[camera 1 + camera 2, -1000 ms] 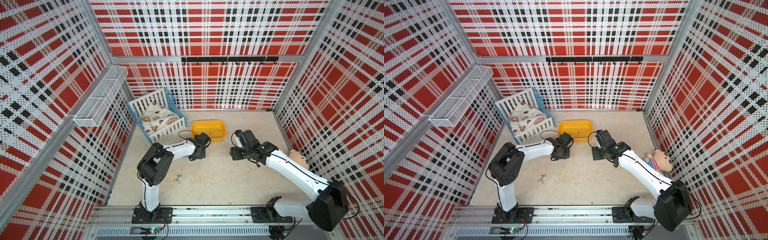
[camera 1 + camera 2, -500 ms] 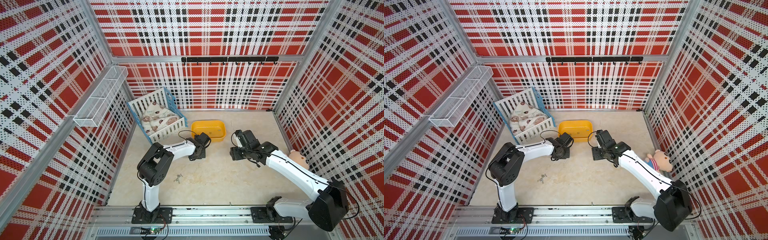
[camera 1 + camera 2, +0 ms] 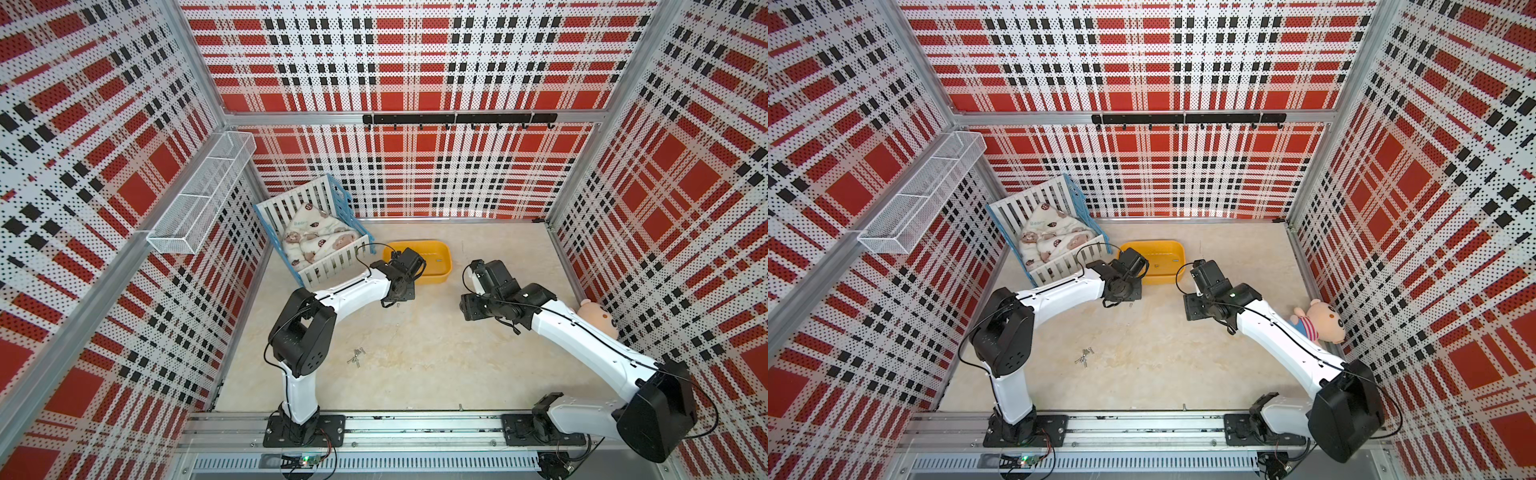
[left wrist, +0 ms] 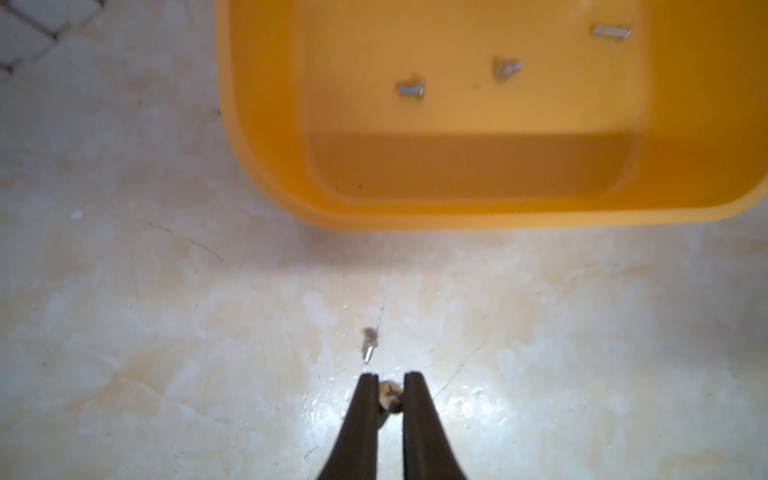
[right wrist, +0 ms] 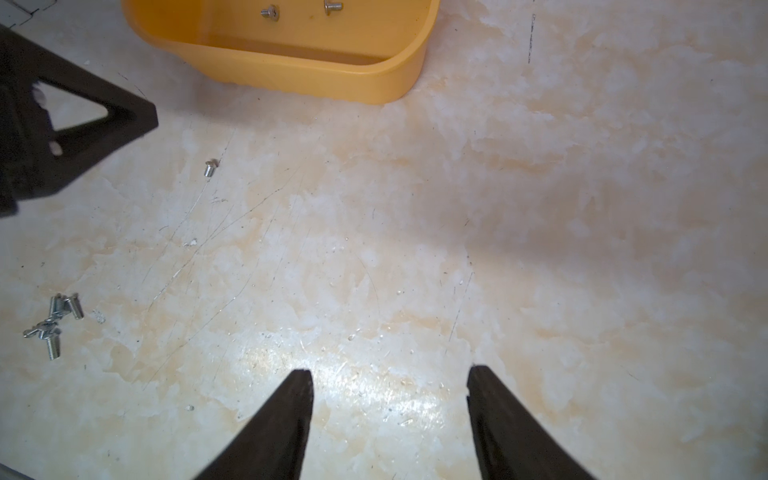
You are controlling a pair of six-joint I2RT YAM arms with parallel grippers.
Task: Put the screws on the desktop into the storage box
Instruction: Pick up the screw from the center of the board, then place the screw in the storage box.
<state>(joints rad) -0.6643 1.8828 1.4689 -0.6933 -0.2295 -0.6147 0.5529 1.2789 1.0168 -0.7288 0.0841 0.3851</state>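
The yellow storage box (image 3: 436, 266) (image 3: 1167, 262) stands at the back of the beige desktop (image 3: 436, 353). In the left wrist view three screws (image 4: 410, 89) lie inside the storage box (image 4: 457, 208). My left gripper (image 4: 390, 380) is just in front of the box, shut on one screw (image 4: 390, 392) right above the desktop. Another screw (image 4: 369, 345) (image 3: 397, 305) lies just beyond its fingertips. A small pile of screws (image 3: 356, 357) (image 3: 1084, 356) (image 5: 54, 324) lies near the left arm's elbow. My right gripper (image 5: 388, 378) hovers open and empty over bare desktop, to the right of the box (image 5: 332, 79).
A white-and-blue crib (image 3: 320, 232) with a blanket stands at the back left, touching the left arm's reach. A wire basket (image 3: 199, 199) hangs on the left wall. A plush toy (image 3: 1320, 320) lies by the right wall beside the right arm.
The left gripper's jaws have drawn in slightly on the screw. The left arm has moved a little further toward the box; the right arm stays where it was.
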